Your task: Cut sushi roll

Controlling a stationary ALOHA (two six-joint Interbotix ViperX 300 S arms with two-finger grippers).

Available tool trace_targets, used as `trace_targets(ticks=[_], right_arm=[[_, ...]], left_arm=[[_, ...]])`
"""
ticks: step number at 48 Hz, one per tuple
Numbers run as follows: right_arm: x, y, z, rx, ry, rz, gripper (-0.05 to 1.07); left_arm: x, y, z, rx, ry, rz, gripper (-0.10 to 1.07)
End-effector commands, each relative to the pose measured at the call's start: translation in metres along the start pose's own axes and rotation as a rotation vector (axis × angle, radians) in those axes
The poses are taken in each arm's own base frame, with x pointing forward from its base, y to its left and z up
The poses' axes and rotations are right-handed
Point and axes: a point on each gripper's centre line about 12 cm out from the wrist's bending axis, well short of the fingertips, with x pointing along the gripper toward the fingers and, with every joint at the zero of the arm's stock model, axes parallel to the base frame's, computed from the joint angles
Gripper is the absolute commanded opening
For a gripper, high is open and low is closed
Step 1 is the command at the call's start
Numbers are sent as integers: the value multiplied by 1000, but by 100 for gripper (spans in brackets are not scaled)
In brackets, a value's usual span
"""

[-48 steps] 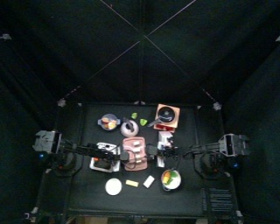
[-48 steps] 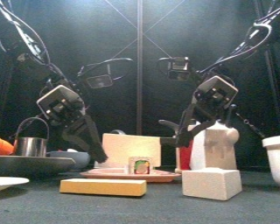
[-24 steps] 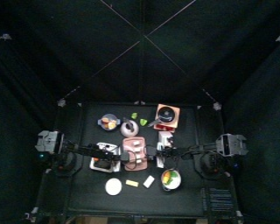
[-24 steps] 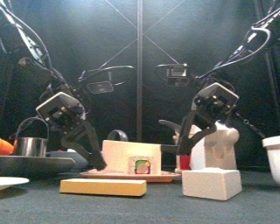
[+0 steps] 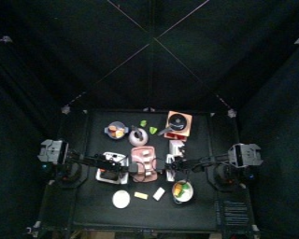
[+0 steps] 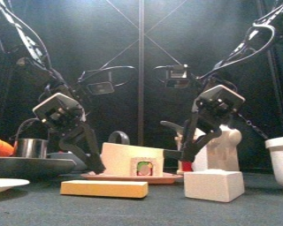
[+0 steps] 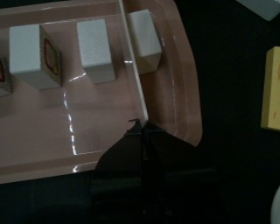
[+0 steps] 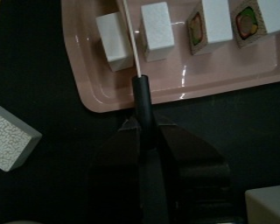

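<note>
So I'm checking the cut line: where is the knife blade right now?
In the right wrist view the knife, held by the right end effector, lies over the pink tray, between the two end pieces of the roll.

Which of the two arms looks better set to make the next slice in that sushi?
Probably the right. The right hand is shut on a knife whose blade lies between two sushi pieces on the pink tray. The left hand is shut on a clear strip along the pieces' side, likely steadying them.

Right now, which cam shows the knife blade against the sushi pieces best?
Right wrist view: the knife blade runs between two white sushi pieces on the pink tray. Top view shows them tiny; front view hides the blade.
</note>
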Motion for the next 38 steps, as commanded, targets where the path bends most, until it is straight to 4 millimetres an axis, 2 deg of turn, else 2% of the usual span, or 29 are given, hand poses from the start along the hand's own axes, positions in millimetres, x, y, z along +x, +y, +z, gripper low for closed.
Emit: trace_targets(ticks=[1,18,38], right_arm=[[-3,1,-1,1,15,-3,30],[-6,3,1,0,10,1,30],[-33,0,27,15,-122,3,30]], left_arm=[[-1,-5,-6,16,25,-8,39],[-6,-16,-2,45,10,-28,39],[-24,-12,25,24,-84,-20,39]])
